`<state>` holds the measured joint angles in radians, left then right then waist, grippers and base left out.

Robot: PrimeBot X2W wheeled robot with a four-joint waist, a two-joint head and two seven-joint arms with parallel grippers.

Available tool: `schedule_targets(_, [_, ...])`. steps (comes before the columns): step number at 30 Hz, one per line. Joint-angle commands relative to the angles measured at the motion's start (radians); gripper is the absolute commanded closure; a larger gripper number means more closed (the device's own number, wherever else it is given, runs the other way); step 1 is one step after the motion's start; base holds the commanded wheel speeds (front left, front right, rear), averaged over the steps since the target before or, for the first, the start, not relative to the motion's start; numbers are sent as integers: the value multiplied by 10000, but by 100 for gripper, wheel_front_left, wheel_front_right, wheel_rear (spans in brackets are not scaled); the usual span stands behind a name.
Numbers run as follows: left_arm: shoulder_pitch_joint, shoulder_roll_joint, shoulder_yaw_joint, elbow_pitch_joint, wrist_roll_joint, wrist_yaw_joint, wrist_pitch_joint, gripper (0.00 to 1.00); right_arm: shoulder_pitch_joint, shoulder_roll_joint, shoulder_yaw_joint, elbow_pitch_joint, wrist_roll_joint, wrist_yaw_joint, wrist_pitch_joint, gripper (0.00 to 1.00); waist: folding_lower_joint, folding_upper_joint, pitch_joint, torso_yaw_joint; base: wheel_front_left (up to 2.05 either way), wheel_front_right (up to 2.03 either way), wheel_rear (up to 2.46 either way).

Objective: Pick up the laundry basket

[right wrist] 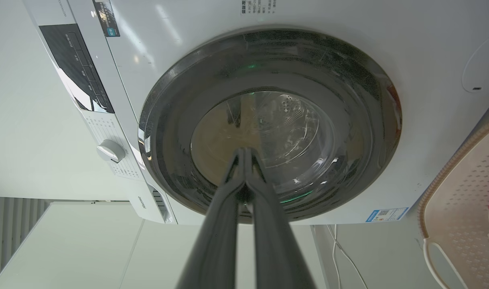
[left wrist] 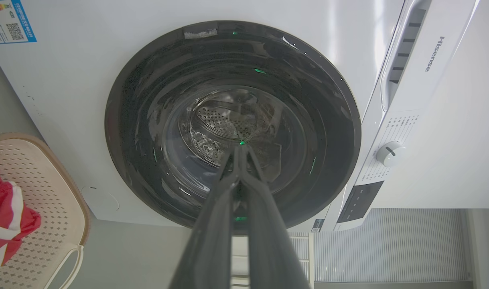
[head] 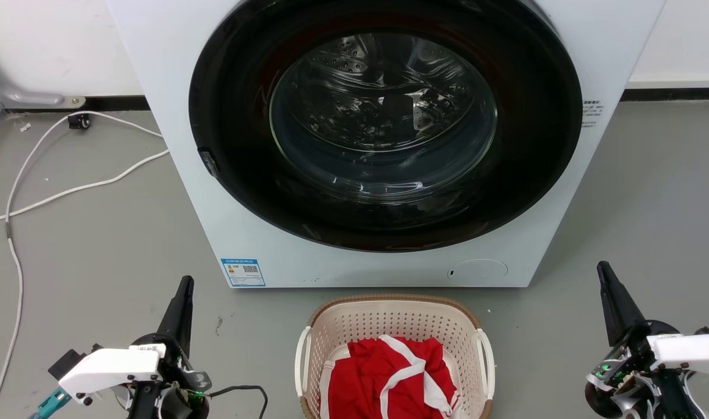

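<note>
Currently the left gripper and right gripper sit pinched together, empty, either side of the laundry basket on the floor before the washing machine; lifting by one thin handle alone would likely tip out the red cloth.

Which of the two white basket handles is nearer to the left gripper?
The left handle, on the basket side facing the left gripper; the right handle is on the side facing the right gripper.
</note>
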<state>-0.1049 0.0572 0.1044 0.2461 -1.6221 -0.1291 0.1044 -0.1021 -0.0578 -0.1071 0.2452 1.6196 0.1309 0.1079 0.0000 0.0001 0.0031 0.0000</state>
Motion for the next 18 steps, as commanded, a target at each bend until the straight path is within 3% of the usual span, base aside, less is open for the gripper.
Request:
schedule_targets(1, [-74,-3,34,3,31,-43,63,100,-133,39,-10,9,-28,-3,46,100,0,-1,0,0,0,0,0])
schedule_targets(18, [-76,-22,57,5,61,-43,74,100,-135,52,-27,11,-43,-3,48,100,0,-1,0,0,0,0,0])
